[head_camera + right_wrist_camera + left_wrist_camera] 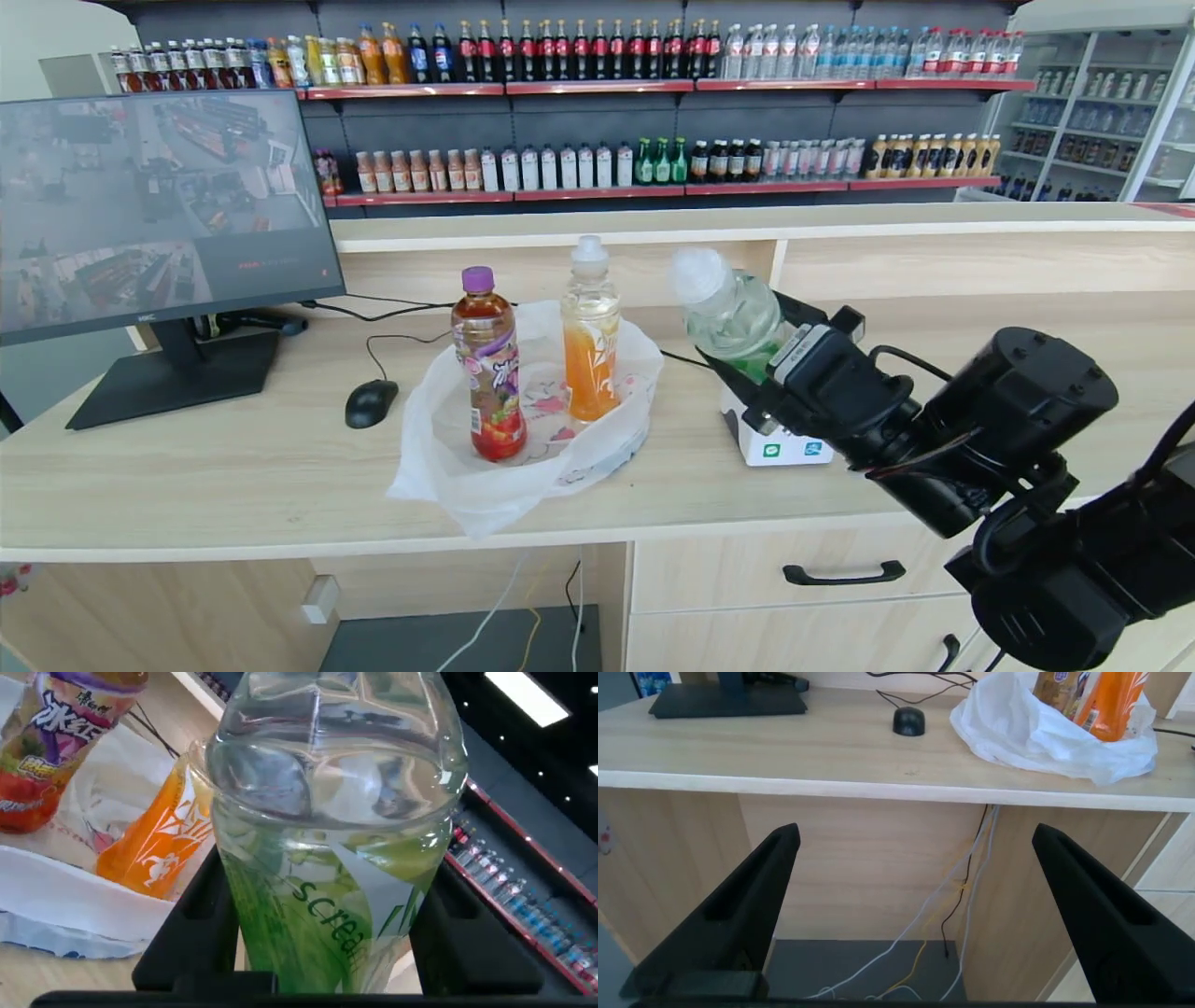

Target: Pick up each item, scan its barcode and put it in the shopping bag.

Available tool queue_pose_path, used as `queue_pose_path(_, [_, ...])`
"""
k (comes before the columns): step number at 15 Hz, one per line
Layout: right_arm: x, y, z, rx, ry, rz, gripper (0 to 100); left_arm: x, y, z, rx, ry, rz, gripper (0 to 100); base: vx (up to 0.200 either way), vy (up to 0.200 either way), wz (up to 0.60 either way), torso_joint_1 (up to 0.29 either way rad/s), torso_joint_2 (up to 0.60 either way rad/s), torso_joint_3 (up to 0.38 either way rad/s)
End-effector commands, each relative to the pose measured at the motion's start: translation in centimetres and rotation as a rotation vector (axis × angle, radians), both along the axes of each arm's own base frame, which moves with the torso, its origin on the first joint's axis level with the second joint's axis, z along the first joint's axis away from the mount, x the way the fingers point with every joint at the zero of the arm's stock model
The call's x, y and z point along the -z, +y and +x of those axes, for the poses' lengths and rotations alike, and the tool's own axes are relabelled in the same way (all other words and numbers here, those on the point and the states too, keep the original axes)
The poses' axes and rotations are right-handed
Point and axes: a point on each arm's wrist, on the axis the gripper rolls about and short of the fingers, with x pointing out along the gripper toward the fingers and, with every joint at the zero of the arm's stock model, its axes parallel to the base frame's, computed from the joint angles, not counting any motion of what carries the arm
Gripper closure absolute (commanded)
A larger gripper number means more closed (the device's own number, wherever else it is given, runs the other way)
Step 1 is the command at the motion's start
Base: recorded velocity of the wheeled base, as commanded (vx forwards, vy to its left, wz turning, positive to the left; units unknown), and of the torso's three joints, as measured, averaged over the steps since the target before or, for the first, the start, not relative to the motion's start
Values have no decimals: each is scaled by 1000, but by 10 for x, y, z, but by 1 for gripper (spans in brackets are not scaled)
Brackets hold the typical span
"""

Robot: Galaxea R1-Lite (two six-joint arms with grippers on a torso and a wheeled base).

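The wooden bench (233, 485) carried a monitor (159, 210) at its left end and a white shopping bag (485, 485) mid-bench, with 2 bottles upright inside: a purple-capped red drink (487, 373) and an orange drink (591, 345). The right pincer (752, 369) clenched a clear green-labelled bottle (733, 313), tilted above the white scanner (780, 448). The left pincer (915, 835) hung released, facing the bench front. A black mouse (371, 403) lay beside the bag.

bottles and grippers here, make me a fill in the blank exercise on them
The right gripper is shut on a clear bottle with a ____ label.
The shopping bag holds ____ bottles.
The reddish drink bottle has a ____ cap.
The left gripper, facing the counter, is ____.
Missing: green; two; purple; open.
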Motion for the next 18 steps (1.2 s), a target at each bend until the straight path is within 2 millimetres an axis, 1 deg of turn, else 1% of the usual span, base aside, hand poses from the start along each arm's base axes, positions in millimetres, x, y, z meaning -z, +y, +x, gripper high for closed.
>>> queue_pose_path(1, [6,1,2,-8,-9,-45,100,0,0,0,0,0,0,0,0,0,0,0,0,0])
queue_pose_path(2, [10,3,6,-39,-37,-91,100,0,0,0,0,0,0,0,0,0,0,0,0,0])
queue_pose_path(4, [11,0,28,-98,-170,-207,100,0,0,0,0,0,0,0,0,0,0,0,0,0])
queue_pose_path(5, [10,-2,33,-120,-208,-235,100,0,0,0,0,0,0,0,0,0,0,0,0,0])
queue_pose_path(7, [15,-10,34,-110,-197,-258,100,0,0,0,0,1,0,0,0,0,0,0,0,0])
queue_pose_path(9, [16,-21,38,-101,-198,-270,100,0,0,0,-1,0,1,0,0,0,0,0,0,0])
queue_pose_path(11, [23,-46,45,-111,-215,-339,100,0,0,0,0,0,0,0,0,0,0,0,0,0])
queue_pose_path(12, [24,-51,45,-121,-232,-365,100,0,0,0,0,1,0,0,0,0,0,0,0,0])
queue_pose_path(13, [23,-52,44,-126,-238,-369,100,0,0,0,-1,0,0,0,0,0,0,0,0,0])
queue_pose_path(14, [21,-52,38,-127,-243,-371,100,0,0,0,-1,0,0,0,0,0,0,0,0,0])
queue_pose_path(15, [22,-51,37,-131,-242,-377,100,0,0,0,0,0,0,0,0,0,0,0,0,0])
queue_pose_path(18, [21,-50,38,-130,-258,-384,100,0,0,0,-1,0,0,0,0,0,0,0,0,0])
